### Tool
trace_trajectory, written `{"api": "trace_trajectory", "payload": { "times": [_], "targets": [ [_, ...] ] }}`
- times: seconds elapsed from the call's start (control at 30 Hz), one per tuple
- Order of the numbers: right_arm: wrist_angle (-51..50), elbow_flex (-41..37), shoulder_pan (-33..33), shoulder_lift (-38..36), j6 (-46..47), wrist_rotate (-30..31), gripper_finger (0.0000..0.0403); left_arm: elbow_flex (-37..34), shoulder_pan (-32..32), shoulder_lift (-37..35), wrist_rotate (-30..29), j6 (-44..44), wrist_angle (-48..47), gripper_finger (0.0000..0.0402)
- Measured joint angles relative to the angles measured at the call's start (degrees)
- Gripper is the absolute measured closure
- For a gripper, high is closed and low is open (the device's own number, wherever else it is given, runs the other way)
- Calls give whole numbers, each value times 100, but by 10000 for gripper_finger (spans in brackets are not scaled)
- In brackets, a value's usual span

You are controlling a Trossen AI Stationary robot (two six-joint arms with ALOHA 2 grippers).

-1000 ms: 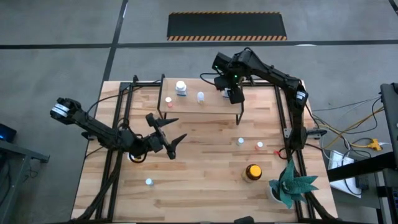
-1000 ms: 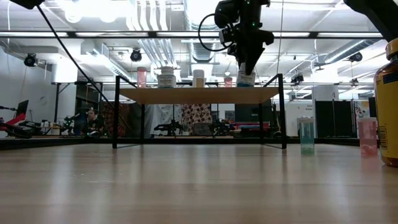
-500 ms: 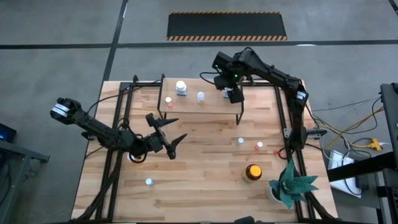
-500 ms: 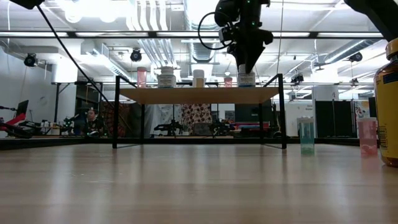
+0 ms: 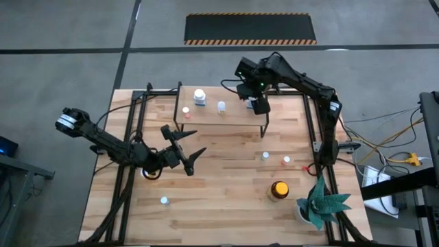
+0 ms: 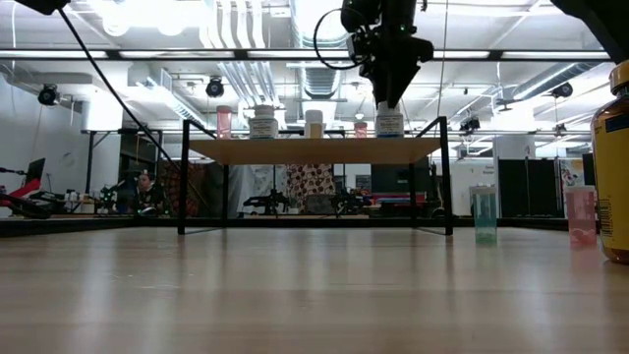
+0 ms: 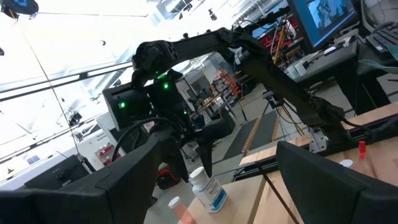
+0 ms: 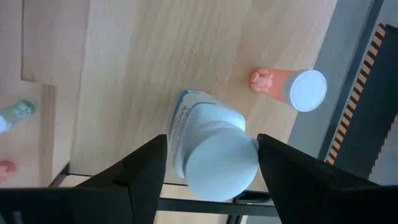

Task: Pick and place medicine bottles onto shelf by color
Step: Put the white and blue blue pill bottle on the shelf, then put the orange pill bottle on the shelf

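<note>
Right end effector (image 6: 390,98) hung just above white-capped bottle (image 8: 211,152) on the shelf (image 5: 226,116), fingers spread either side, not gripping | bottle's label print unreadable | five bottles counted on shelf, low view | left end effector (image 5: 188,147) gaped wide over table (image 5: 226,199) | amber bottle (image 5: 278,190) stood near green plant (image 5: 321,204)

Grey concrete floor (image 5: 68,41), black hazard-striped mat (image 5: 250,29), ceiling ducts (image 6: 236,69), strip lights (image 6: 177,54) overhead
</note>
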Motion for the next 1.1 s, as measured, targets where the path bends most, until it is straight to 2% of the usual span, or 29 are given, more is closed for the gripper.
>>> {"api": "trace_trajectory", "payload": {
  "times": [0.17, 0.37, 0.5, 0.6, 0.67, 0.77, 0.9, 1.1],
  "targets": [
    [-15, 0, 204, -192, 271, -4, 166, -2, 0, 0, 0, -2, 0, 99],
    [-29, 0, 629, -533, 1372, -11, 182, -2, 0, 0, 0, -19, 0, 99],
    [-49, -63, 1039, -819, 2227, -151, 209, -2, 0, 0, 2, -36, -1, 99],
    [146, -447, 1482, -1159, 2592, -650, 241, -2, 0, 0, 2, -39, -1, 99],
    [656, -975, 1854, -1490, 2623, -976, 266, -2, 0, 0, 2, -44, -2, 99],
    [1926, -2122, 2420, -2058, 2754, -1261, 303, -2, 0, 4, 3, -79, -1, 99],
    [3858, -3865, 3118, -2777, 2991, -1105, 348, -2, 0, 44, 4, -192, -6, 99],
    [7160, -6279, 3696, -3332, 2558, -1024, 391, 33, 0, 198, 8, -391, 0, 99]
  ]
}}
